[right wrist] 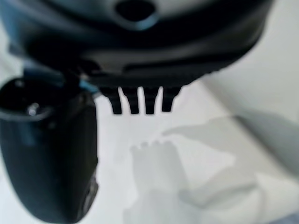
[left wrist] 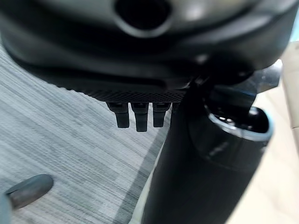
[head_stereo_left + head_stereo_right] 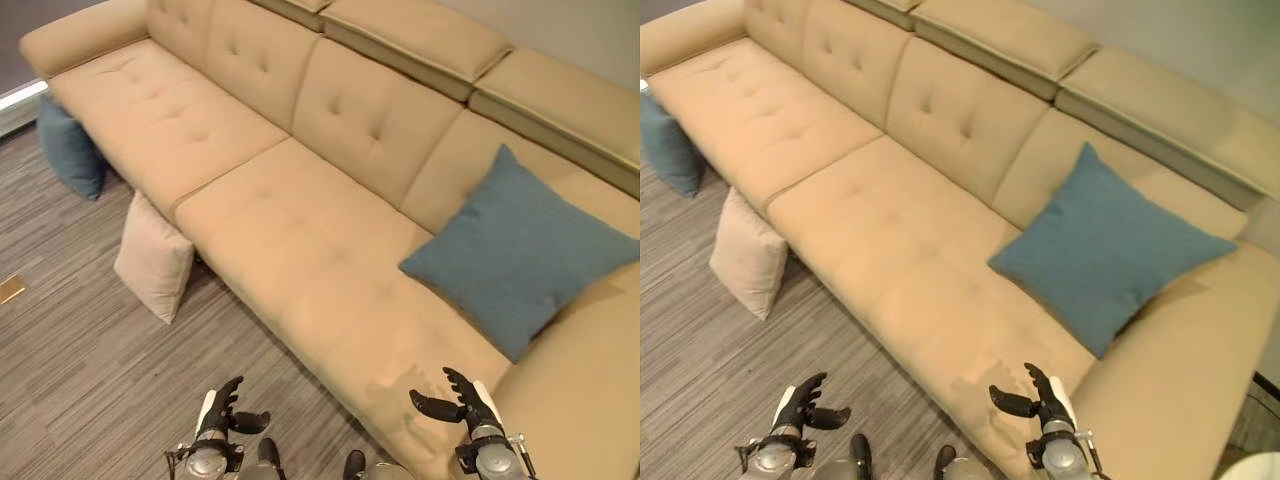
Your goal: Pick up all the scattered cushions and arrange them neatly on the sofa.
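Both hands, left hand (image 3: 222, 408) and right hand (image 3: 462, 400), are empty with relaxed fingers; next, reach the beige cushion (image 3: 153, 256) at left on the floor (image 3: 70, 380).

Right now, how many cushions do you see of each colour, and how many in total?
Blue cushions: 2, one on the sofa seat leaning on the backrest, one on the floor by the sofa's far end.
Beige cushions: 1, on the floor against the sofa front.
Total: 3 cushions.
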Motion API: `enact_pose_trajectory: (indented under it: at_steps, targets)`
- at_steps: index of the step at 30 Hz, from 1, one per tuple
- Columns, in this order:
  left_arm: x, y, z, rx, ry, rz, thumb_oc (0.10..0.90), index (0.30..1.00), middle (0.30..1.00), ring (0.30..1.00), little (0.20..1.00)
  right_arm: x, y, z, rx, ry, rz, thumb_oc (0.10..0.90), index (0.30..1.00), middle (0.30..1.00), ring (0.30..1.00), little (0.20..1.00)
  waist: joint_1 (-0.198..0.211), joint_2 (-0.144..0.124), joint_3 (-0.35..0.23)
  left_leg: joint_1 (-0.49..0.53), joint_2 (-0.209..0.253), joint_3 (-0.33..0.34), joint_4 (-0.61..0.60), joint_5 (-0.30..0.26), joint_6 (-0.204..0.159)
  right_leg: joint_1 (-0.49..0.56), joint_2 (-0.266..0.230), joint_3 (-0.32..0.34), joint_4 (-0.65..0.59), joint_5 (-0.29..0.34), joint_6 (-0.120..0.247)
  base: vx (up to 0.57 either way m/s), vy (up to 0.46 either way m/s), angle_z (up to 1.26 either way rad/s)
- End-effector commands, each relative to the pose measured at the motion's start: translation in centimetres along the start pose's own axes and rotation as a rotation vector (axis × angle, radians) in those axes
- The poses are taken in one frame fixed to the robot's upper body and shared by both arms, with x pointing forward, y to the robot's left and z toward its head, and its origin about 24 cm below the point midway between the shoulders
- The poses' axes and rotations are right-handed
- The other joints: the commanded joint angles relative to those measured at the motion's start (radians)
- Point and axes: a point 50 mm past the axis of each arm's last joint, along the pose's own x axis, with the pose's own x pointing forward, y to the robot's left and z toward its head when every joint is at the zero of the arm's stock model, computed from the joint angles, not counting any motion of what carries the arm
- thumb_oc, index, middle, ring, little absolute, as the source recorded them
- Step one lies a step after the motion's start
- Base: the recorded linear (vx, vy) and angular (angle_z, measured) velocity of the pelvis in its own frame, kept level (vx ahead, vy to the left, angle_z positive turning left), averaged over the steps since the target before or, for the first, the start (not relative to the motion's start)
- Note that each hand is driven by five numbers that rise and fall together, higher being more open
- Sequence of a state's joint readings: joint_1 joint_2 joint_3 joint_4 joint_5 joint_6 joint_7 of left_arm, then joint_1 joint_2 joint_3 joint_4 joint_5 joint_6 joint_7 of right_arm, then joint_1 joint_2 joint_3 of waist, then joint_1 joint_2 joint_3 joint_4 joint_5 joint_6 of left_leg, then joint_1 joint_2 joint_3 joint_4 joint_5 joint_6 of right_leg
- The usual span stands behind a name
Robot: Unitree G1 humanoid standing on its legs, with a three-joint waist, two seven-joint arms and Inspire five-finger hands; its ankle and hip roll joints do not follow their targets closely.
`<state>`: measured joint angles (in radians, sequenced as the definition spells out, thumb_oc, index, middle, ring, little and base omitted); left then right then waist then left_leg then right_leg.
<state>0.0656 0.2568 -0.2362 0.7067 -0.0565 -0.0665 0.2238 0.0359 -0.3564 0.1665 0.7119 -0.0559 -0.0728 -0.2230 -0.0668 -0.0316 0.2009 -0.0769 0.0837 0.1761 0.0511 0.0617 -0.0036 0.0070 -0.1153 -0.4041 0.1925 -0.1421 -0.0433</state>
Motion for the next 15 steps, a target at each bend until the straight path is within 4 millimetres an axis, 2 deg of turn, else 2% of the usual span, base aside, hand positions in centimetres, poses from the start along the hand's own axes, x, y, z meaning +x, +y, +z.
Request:
enact_pose_trajectory:
  at_steps: [1, 2, 3, 4, 5, 6, 7, 9, 10, 12, 15]
  targets:
    - [0.1, 1.9, 0.5, 0.027, -0.05, 0.046, 0.8, 0.9, 0.9, 0.9, 0.9, 0.9, -0.2, 1.8, -0.004, -0.059, -0.029, 0.8, 0.9, 0.9, 0.9, 0.9, 0.044, -0.023, -0.004, 0.028, -0.043, -0.077, -0.05, -0.134, -0.016, -0.049, -0.057, 0.043, -0.112, 0.093, 0.134, 0.0, 0.174, 0.87]
    - [0.1, 1.9, 0.5, 0.027, -0.05, 0.046, 0.8, 0.9, 0.9, 0.9, 0.9, 0.9, -0.2, 1.8, -0.004, -0.059, -0.029, 0.8, 0.9, 0.9, 0.9, 0.9, 0.043, -0.023, -0.004, 0.028, -0.043, -0.077, -0.05, -0.134, -0.016, -0.049, -0.057, 0.043, -0.112, 0.093, 0.134, 0.01, 0.178, 0.74]
    - [0.2, 2.8, 0.2, 0.048, -0.033, 0.073, 0.8, 0.9, 0.9, 0.9, 0.9, 1.1, 0.1, 2.2, -0.003, -0.067, -0.021, 0.8, 0.9, 0.9, 0.9, 0.9, 0.056, -0.027, -0.004, 0.036, -0.061, -0.115, -0.074, -0.128, -0.006, -0.066, -0.07, 0.051, -0.058, 0.085, 0.139, 0.02, 0.123, 0.64]
    - [0.3, 3.2, 0.1, 0.058, -0.029, 0.088, 0.8, 0.9, 0.9, 0.9, 0.9, 1.1, 0.4, 2.2, 0.009, -0.064, -0.016, 0.8, 0.9, 0.9, 0.9, 0.9, 0.054, -0.032, -0.003, 0.04, -0.069, -0.141, -0.081, -0.125, -0.001, -0.081, -0.059, 0.091, -0.038, 0.082, 0.138, 0.02, 0.123, 0.78]
    - [0.3, 3.2, 0.1, 0.058, -0.029, 0.088, 0.8, 0.9, 0.9, 0.9, 0.9, 1.1, 0.4, 2.2, 0.009, -0.064, -0.016, 0.8, 0.9, 0.9, 0.9, 0.9, 0.054, -0.032, -0.003, 0.04, -0.069, -0.141, -0.081, -0.125, -0.001, -0.081, -0.059, 0.091, -0.038, 0.082, 0.138, 0.03, 0.054, 0.94]
    - [0.2, 3.6, -0.1, 0.06, -0.02, 0.105, 0.8, 0.9, 0.9, 0.9, 0.9, 1.1, 0.5, 2.4, 0.018, -0.069, -0.014, 0.8, 0.9, 0.9, 0.9, 0.9, 0.048, -0.036, -0.005, 0.036, -0.078, -0.166, -0.086, -0.118, 0.003, -0.096, -0.036, 0.149, -0.036, 0.082, 0.14, 0.07, 0.079, 1.07]
    - [0.2, 4.2, -0.5, 0.061, -0.006, 0.132, 0.8, 0.9, 0.9, 0.9, 0.9, 1.1, 0.7, 2.5, 0.021, -0.07, -0.008, 0.8, 0.9, 0.9, 0.9, 0.9, 0.04, -0.038, -0.003, 0.046, -0.092, -0.199, -0.106, -0.108, 0.007, -0.12, 0.017, 0.257, -0.032, 0.077, 0.145, 0.09, 0.1, 0.94]
    - [0.3, 4.6, -0.3, 0.064, -0.012, 0.148, 0.8, 0.9, 0.9, 0.9, 0.9, 1.1, 0.8, 2.7, 0.024, -0.081, 0.001, 0.8, 0.9, 0.9, 0.9, 0.9, 0.038, -0.04, 0.0, 0.047, -0.111, -0.241, -0.12, -0.091, 0.008, -0.133, 0.059, 0.313, -0.054, 0.078, 0.139, 0.08, 0.056, 1.11]
    - [0.3, 4.6, -0.3, 0.064, -0.012, 0.149, 0.8, 0.9, 0.9, 0.9, 0.9, 1.1, 0.8, 2.7, 0.024, -0.081, 0.001, 0.8, 0.9, 0.9, 0.9, 0.9, 0.037, -0.04, -0.002, 0.044, -0.111, -0.242, -0.119, -0.089, 0.008, -0.135, 0.058, 0.312, -0.056, 0.08, 0.139, 0.07, 0.007, 1.26]
    - [0.6, 4.9, 0.4, 0.064, -0.034, 0.155, 0.8, 0.9, 0.9, 0.9, 0.9, 1.2, 1.0, 3.1, 0.038, -0.095, 0.01, 0.8, 0.9, 0.9, 0.9, 0.9, 0.038, -0.043, 0.012, 0.04, -0.138, -0.313, -0.13, -0.07, 0.0, -0.145, 0.092, 0.338, -0.083, 0.078, 0.131, 0.08, -0.023, 1.01]
    - [0.7, 4.9, 0.7, 0.054, -0.042, 0.158, 0.8, 0.9, 0.9, 0.9, 0.9, 1.2, 1.1, 3.2, 0.041, -0.096, 0.015, 0.8, 0.9, 0.9, 0.9, 0.9, 0.037, -0.044, 0.013, 0.033, -0.15, -0.341, -0.133, -0.064, -0.006, -0.135, 0.091, 0.333, -0.101, 0.087, 0.128, 0.1, -0.099, 1.53]
